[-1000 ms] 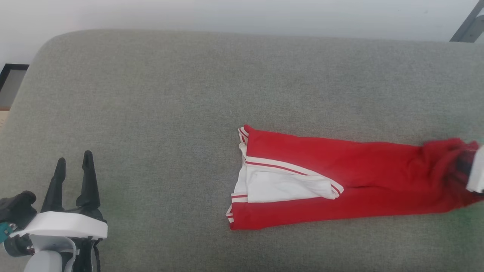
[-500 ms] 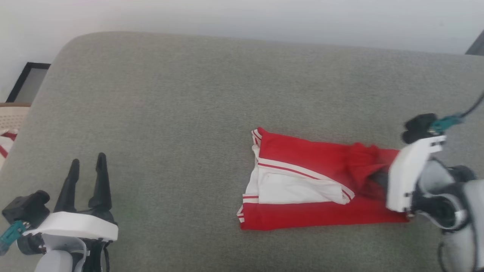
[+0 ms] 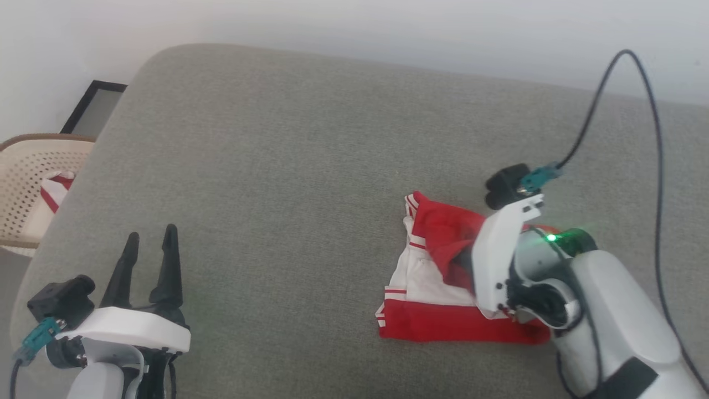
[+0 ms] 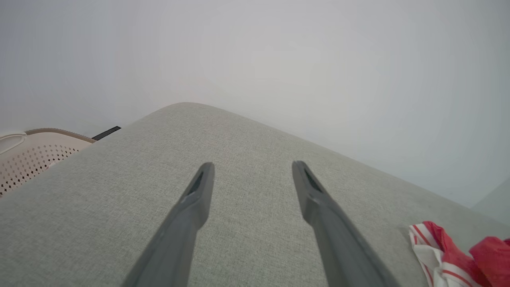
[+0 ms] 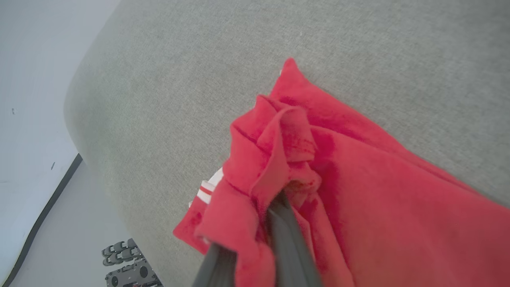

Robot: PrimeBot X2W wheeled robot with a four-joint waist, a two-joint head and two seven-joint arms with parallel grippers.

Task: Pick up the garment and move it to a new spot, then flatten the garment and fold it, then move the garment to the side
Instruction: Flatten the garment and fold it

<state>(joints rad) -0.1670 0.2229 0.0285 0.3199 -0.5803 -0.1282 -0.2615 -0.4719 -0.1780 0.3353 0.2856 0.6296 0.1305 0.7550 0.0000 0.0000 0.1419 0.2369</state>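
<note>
The garment (image 3: 437, 321), red with white sleeves and striped trim, lies on the grey cushion (image 3: 288, 166) at the right. Its right half is lifted and doubled over toward the left. My right gripper (image 3: 467, 261) is shut on a bunched red fold of it, and the fingertips are buried in the cloth. In the right wrist view the dark fingers (image 5: 287, 233) pinch the red fabric (image 5: 378, 191) just above the cushion. My left gripper (image 3: 149, 244) hovers open and empty at the lower left, far from the garment. Its wrist view shows the spread gripper (image 4: 252, 167) over bare cushion and the garment's edge (image 4: 446, 255) at the lower right.
A beige perforated basket (image 3: 25, 188) holding a small red-and-white striped cloth (image 3: 55, 188) stands off the cushion's left end. A dark frame (image 3: 91, 105) leans by the wall behind it. A black cable (image 3: 637, 61) arcs over the right arm. A wheeled base (image 5: 129, 271) stands on the floor.
My right gripper has carried the garment's right end leftward over the rest, shortening the red strip. The head camera has turned, bringing the basket into view. The left gripper stays open.
</note>
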